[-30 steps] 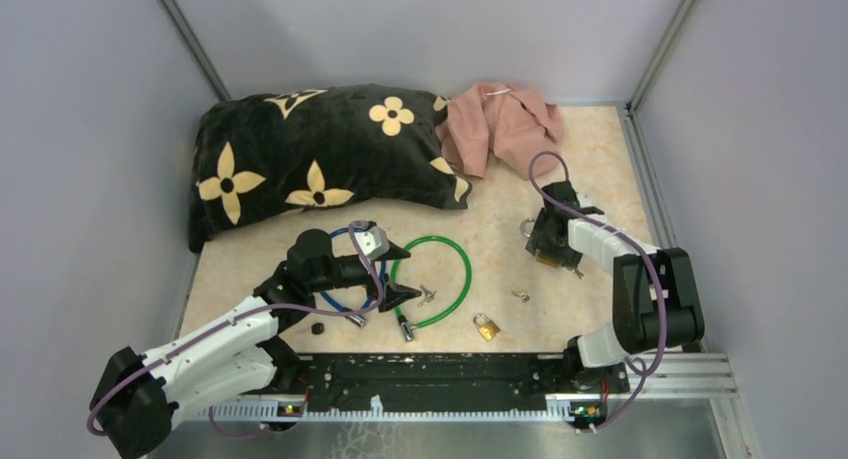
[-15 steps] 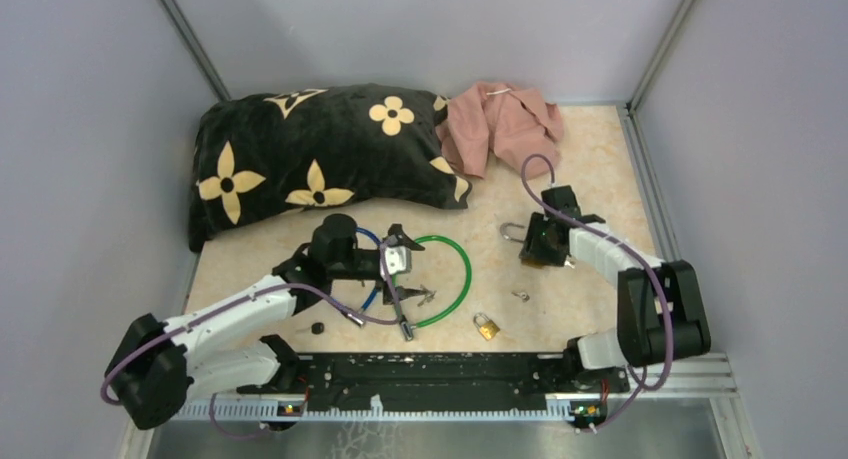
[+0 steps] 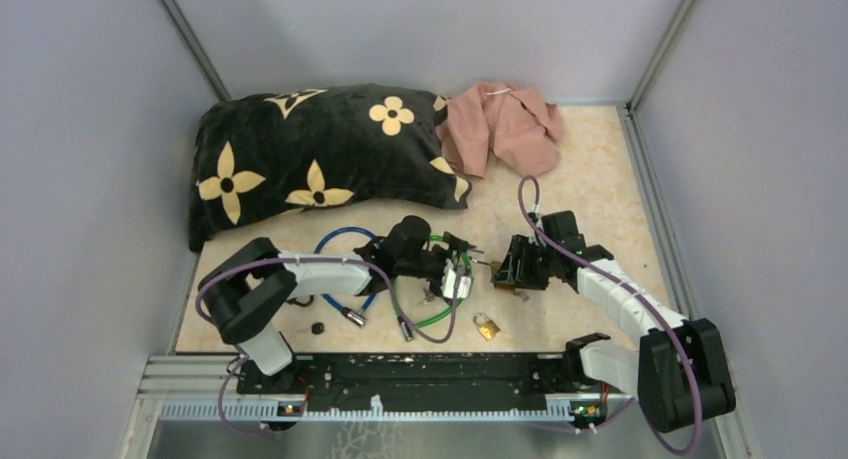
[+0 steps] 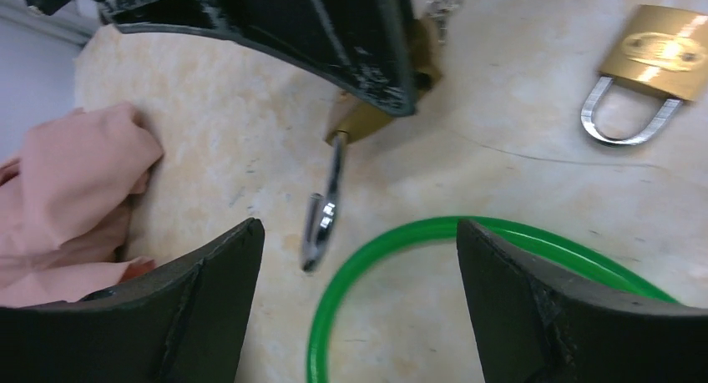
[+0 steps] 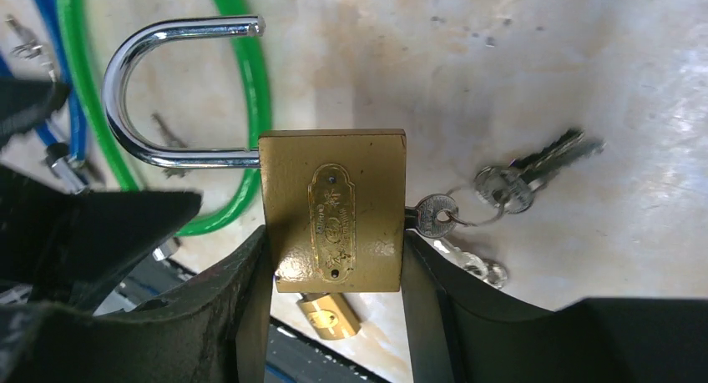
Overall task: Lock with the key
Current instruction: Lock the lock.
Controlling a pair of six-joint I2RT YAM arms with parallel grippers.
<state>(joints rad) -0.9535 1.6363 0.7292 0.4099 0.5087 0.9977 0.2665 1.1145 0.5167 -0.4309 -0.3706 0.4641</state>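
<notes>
The right tool [image 5: 334,241], half closed, grips the padlock [image 5: 332,191] by its sides, shackle [image 5: 209,25] open and pointing at the left tool [image 4: 357,233], which gapes wide and empty just beside it over the green cable [image 5: 255,83]; a key [image 5: 434,214] seems lodged in the padlock's base.

Overhead plus wrist close-ups (shared padlock [image 5: 334,208])

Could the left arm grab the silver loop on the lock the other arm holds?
Probably yes. The shackle sticks out of the padlock clear of the right gripper, the left gripper has its jaws open facing it, and the green cable lies beneath.
</notes>
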